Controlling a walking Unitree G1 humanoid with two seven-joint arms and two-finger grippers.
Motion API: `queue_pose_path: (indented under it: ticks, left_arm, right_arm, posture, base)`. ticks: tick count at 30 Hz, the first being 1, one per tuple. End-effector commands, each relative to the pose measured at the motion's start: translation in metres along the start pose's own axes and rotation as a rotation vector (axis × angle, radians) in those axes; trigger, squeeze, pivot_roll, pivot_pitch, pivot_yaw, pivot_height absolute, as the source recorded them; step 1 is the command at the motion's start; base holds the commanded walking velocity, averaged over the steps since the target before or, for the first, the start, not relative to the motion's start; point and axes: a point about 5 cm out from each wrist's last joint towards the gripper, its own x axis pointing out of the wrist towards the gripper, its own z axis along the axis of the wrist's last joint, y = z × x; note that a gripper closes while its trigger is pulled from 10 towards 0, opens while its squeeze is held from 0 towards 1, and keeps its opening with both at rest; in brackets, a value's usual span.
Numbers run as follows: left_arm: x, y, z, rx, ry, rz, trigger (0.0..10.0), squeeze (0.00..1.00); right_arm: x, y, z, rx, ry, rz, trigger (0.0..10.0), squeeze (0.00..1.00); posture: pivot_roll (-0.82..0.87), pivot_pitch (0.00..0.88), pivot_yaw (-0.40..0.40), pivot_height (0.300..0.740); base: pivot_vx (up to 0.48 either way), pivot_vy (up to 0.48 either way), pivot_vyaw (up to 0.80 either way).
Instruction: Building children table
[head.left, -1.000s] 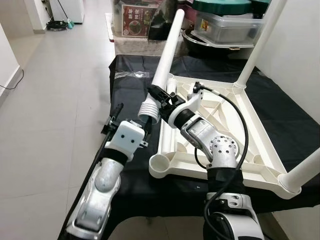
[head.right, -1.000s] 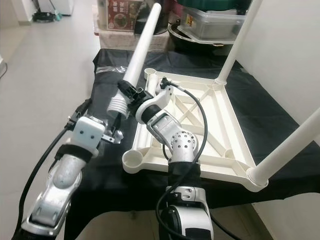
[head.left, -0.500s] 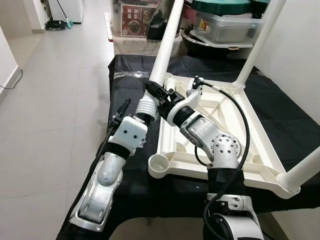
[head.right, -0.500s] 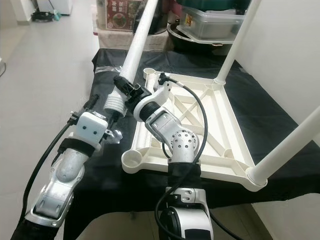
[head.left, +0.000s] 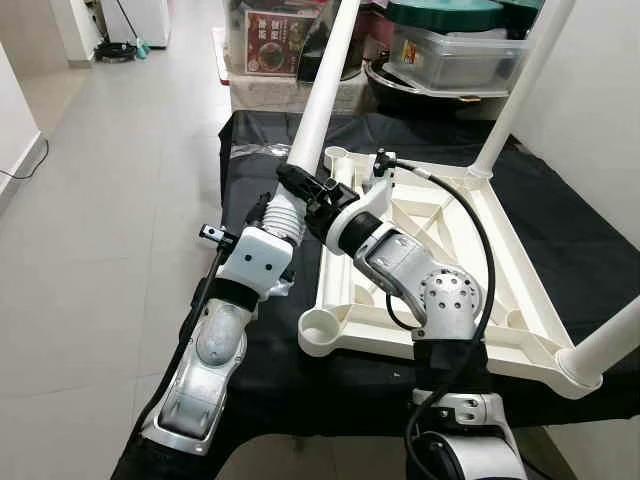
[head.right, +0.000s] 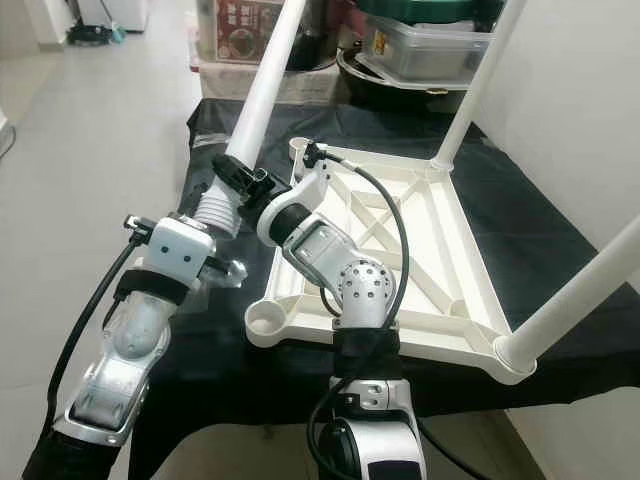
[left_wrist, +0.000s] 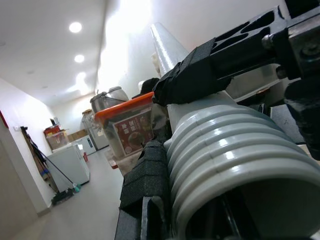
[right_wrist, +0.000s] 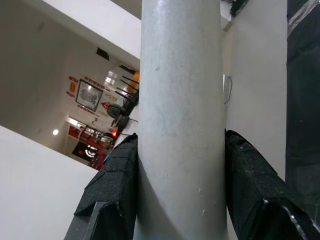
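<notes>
The right gripper (head.left: 300, 183) pinches the white leg (head.left: 322, 93) between its black fingers (right_wrist: 112, 190), just above the ribbed end, and holds it tilted over the black cloth (head.left: 250, 200). The left gripper (head.left: 268, 213) sits at that ribbed end; its fingers clamp it. The upturned tabletop (head.left: 440, 250) lies beside them; the red box label (head.left: 272, 55) behind is unreadable.
</notes>
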Motion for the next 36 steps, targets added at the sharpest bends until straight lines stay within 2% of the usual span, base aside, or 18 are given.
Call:
queue_pose_path:
  ticks: [1,2,3,4,6,9,10,11,16,18,21,24,36]
  left_arm:
    - [-0.004,-0.002,-0.01,0.044,0.048,-0.022,0.0,0.0]
    - [-0.006,0.0,-0.01,0.048,0.047,-0.025,0.0,0.0]
    - [-0.007,0.002,-0.01,0.05,0.047,-0.027,0.0,0.0]
    - [-0.009,0.004,-0.01,0.045,0.052,-0.033,0.0,0.0]
    - [-0.013,0.006,-0.01,0.029,0.06,-0.049,0.0,0.0]
    - [-0.016,0.006,-0.01,0.005,0.069,-0.076,0.0,0.0]
    - [-0.02,0.004,-0.009,-0.006,0.072,-0.136,8.4,0.0]
    - [-0.027,0.001,-0.007,-0.032,0.078,-0.193,10.0,0.0]
    - [-0.041,0.003,-0.004,-0.042,0.086,-0.265,10.0,0.0]
    - [-0.041,0.003,-0.004,-0.042,0.086,-0.265,10.0,0.0]
    - [-0.047,0.006,-0.003,-0.034,0.092,-0.293,10.0,0.0]
    - [-0.055,0.006,-0.001,-0.018,0.09,-0.364,10.0,0.0]
    - [-0.062,0.005,0.004,-0.028,0.086,-0.441,10.0,0.0]
  right_arm:
    - [-0.003,-0.015,-0.045,0.122,0.031,-0.047,8.5,0.0]
    - [-0.004,-0.021,-0.04,0.071,0.024,-0.08,10.0,0.02]
    - [-0.004,-0.025,-0.036,0.037,0.019,-0.1,10.0,0.02]
    - [-0.005,-0.028,-0.028,-0.008,-0.001,-0.115,10.0,1.0]
    - [-0.006,-0.033,-0.02,-0.085,0.01,-0.139,10.0,1.0]
    - [-0.005,-0.033,-0.018,-0.097,0.019,-0.118,10.0,1.0]
    - [-0.007,-0.035,-0.012,-0.094,0.015,-0.094,10.0,0.0]
    - [-0.008,-0.038,-0.007,-0.091,0.021,-0.082,10.0,0.0]
    - [-0.011,-0.047,0.0,-0.052,0.067,-0.053,10.0,0.0]
    - [-0.011,-0.047,0.0,-0.052,0.067,-0.053,10.0,0.0]
    - [-0.011,-0.048,0.003,-0.009,0.072,-0.025,10.0,0.0]
    - [-0.012,-0.044,0.004,0.087,0.113,0.063,10.0,0.0]
    - [-0.014,-0.047,0.0,0.159,0.189,0.136,10.0,0.0]
  posture:
    - [0.08,0.045,-0.101,0.74]
    - [0.08,0.042,-0.1,0.74]
    - [0.08,0.042,-0.1,0.74]
    - [0.08,0.042,-0.1,0.74]
    - [0.09,0.043,-0.097,0.74]
    - [0.09,0.043,-0.097,0.74]
    - [0.09,0.044,-0.094,0.74]
    - [0.1,0.047,-0.095,0.74]
    - [0.1,0.051,-0.096,0.74]
    - [0.1,0.051,-0.096,0.74]
    - [0.11,0.056,-0.099,0.74]
    - [0.11,0.059,-0.104,0.74]
    - [0.11,0.064,-0.109,0.74]
  base:
    - [0.0,0.0,0.0]
    - [0.0,0.0,0.0]
    - [0.0,0.0,0.0]
    - [0.0,0.0,0.0]
    - [0.0,0.0,0.0]
    - [0.0,0.0,0.0]
    - [0.0,0.0,0.0]
    - [0.0,0.0,0.0]
    - [0.0,0.0,0.0]
    - [0.0,0.0,0.0]
    - [0.0,0.0,0.0]
    - [0.0,0.0,0.0]
    - [0.0,0.0,0.0]
